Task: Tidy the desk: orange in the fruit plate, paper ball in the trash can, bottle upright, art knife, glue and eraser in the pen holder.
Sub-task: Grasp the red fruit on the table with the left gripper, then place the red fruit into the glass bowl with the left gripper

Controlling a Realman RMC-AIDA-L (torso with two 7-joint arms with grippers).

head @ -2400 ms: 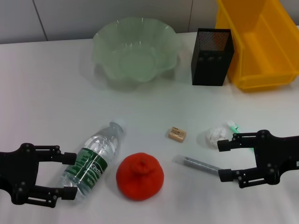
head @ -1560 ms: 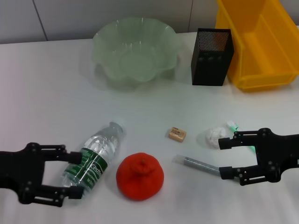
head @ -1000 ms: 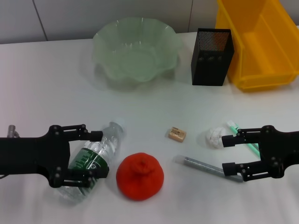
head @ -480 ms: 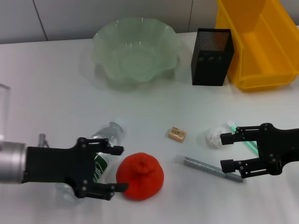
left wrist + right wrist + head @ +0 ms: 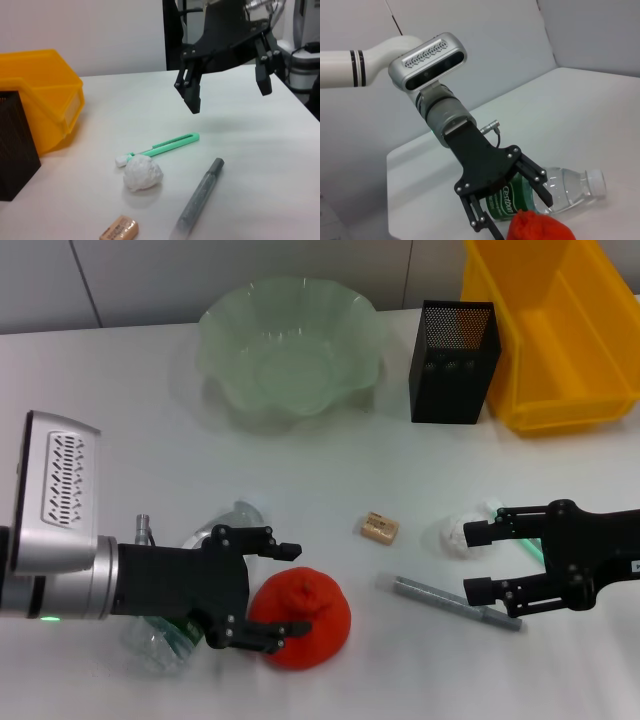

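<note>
Near edge of worktop (image 5: 90, 410): left end effector (image 5: 288, 587) spread, fingers either side of orange (image 5: 305, 618); bottle (image 5: 215, 540) lying beneath arm. Right end effector (image 5: 477, 562) spread, hovering over art knife (image 5: 530, 545), beside paper ball (image 5: 455, 535). Glue (image 5: 455, 601), eraser (image 5: 380, 527) between. Far edge: fruit plate (image 5: 290, 345), pen holder (image 5: 453, 362), trash can (image 5: 555, 330).

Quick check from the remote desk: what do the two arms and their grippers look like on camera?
The left gripper is matte black with bolted linkage fingers, on a silver cylindrical wrist; a light grey camera housing with slotted vents sits above it, beside a small metal connector. In the right wrist view its arm is white with black bands. The right gripper has the same black linkage build with blocky fingertips.
</note>
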